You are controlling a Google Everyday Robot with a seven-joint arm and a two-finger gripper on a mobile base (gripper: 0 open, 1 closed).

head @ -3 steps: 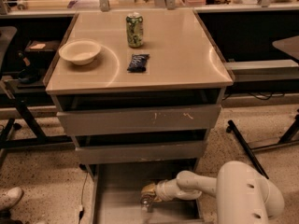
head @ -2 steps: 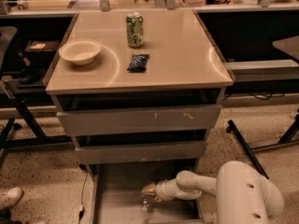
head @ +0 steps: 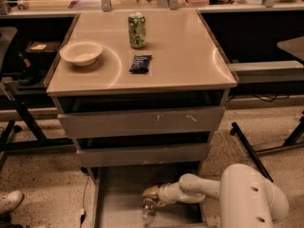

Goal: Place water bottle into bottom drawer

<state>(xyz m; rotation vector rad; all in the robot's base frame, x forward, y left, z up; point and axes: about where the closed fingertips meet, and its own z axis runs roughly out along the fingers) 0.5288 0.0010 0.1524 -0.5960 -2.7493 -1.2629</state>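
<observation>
The bottom drawer [head: 118, 194] is pulled out at the foot of the cabinet, a shallow grey tray. My gripper [head: 152, 194] reaches in from the right, over the drawer floor. It is opening to let go of the water bottle [head: 148, 212], a small clear bottle that points down toward the front of the drawer. I cannot tell whether the bottle touches the floor of the drawer.
The cabinet top [head: 190, 56] holds a green soda can [head: 137, 30], a white bowl [head: 81, 52] and a dark snack bag [head: 140, 63]. The two upper drawers [head: 142, 122] stand slightly open. A shoe [head: 9, 201] is at the left. Chair legs [head: 251, 148] are at the right.
</observation>
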